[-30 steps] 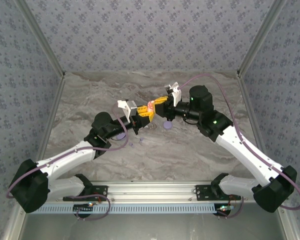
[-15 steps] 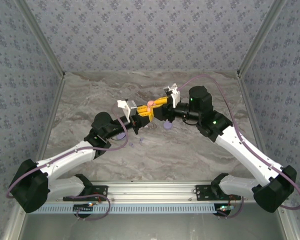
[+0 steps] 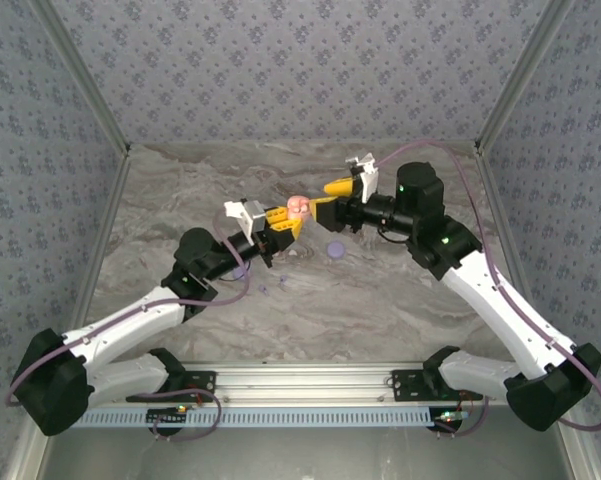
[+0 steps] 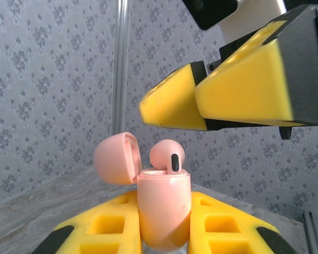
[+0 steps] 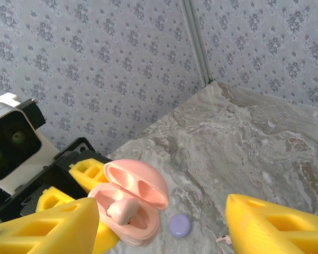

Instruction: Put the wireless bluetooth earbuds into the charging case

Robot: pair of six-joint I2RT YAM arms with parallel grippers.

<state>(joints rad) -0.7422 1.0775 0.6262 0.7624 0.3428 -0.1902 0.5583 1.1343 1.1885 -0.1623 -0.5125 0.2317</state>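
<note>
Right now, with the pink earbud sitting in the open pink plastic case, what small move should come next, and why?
Probably lower the open right gripper and press the pink stemmed earbud down: it stands proud of the pink charging case, which the left gripper clamps.

Objects counted across the views

One pink charging case (image 4: 164, 211), two pink earbuds (image 4: 167, 155), two lilac discs (image 5: 179, 226) and two tiny lilac earbuds (image 3: 263, 289) (image 3: 283, 281), left of centre, are counted.
</note>
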